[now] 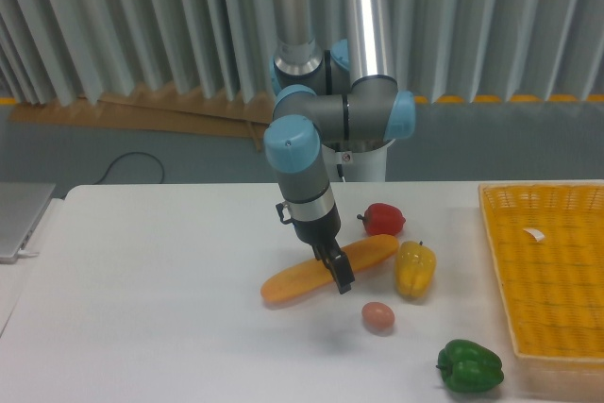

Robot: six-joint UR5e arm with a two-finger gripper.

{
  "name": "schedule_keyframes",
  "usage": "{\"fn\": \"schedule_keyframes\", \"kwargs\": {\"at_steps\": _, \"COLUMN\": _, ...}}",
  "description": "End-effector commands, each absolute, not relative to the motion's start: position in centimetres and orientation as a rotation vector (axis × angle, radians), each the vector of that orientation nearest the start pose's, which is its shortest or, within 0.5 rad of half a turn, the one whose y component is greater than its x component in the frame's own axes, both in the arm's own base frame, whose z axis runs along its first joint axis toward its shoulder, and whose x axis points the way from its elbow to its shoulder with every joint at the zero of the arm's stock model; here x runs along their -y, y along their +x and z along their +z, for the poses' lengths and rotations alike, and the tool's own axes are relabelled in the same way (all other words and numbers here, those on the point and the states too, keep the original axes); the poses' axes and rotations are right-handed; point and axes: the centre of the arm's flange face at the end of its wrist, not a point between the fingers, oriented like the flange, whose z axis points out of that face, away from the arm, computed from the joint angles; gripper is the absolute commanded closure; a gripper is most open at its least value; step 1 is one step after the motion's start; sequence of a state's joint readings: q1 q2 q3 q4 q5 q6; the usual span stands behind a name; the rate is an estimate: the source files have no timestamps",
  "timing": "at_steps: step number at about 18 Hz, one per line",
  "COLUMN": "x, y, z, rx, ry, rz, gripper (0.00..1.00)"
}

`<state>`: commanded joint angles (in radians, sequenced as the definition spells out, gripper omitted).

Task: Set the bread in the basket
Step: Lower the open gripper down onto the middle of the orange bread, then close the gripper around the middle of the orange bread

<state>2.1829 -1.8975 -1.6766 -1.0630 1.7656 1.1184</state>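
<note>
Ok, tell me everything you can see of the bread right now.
The long, slim orange-yellow loaf of bread looks smooth, with rounded ends. It lies flat on the white table, slanting from lower left up to the right. The black gripper crosses its middle, fingers open above it. Its right end sits close beside the yellow bell pepper; contact is unclear.

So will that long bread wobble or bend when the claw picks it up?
The bread looks smooth and stiff, so it probably won't bend. The claw sits near its middle, so it should stay fairly level. Its rounded, shiny skin might let it slip or roll.
</note>
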Motion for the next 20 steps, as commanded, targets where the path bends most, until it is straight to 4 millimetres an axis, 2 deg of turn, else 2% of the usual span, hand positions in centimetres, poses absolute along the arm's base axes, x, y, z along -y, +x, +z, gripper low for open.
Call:
{"fn": "schedule_keyframes", "kwargs": {"at_steps": 2, "x": -55.6, "y": -24.3, "z": 31.1, "rx": -0.773, "ry": -3.134, "rz": 0.303, "gripper": 0.0}}
{"fn": "schedule_keyframes", "kwargs": {"at_steps": 4, "x": -56.2, "y": -22.4, "z": 31.1, "rx": -0.833, "ry": -3.152, "rz": 0.372, "gripper": 0.0}}
{"fn": "schedule_keyframes", "kwargs": {"at_steps": 7, "x": -56.0, "y": -21.4, "z": 30.3, "rx": -0.831, "ry": -3.171, "rz": 0.374, "gripper": 0.0}}
{"fn": "schedule_keyframes", "kwargs": {"at_steps": 10, "x": -55.9, "y": -20.0, "z": 30.4, "rx": -0.852, "ry": -3.167, "rz": 0.369, "gripper": 0.0}}
{"fn": "schedule_keyframes", "kwargs": {"at_steps": 11, "x": -55.5, "y": -19.2, "z": 29.4, "rx": -0.875, "ry": -3.176, "rz": 0.349, "gripper": 0.0}}
{"fn": "schedule_keyframes", "kwargs": {"at_steps": 15, "x": -55.4, "y": -18.5, "z": 27.3, "rx": -0.831, "ry": -3.215, "rz": 0.317, "gripper": 0.0}}
{"fn": "schedule_keyframes", "kwargs": {"at_steps": 18, "x": -55.8, "y": -18.1, "z": 27.2, "rx": -0.836, "ry": -3.207, "rz": 0.325, "gripper": 0.0}}
{"fn": "schedule_keyframes", "kwargs": {"at_steps": 20, "x": -56.1, "y": -18.2, "z": 26.4, "rx": -0.829, "ry": -3.219, "rz": 0.316, "gripper": 0.0}}
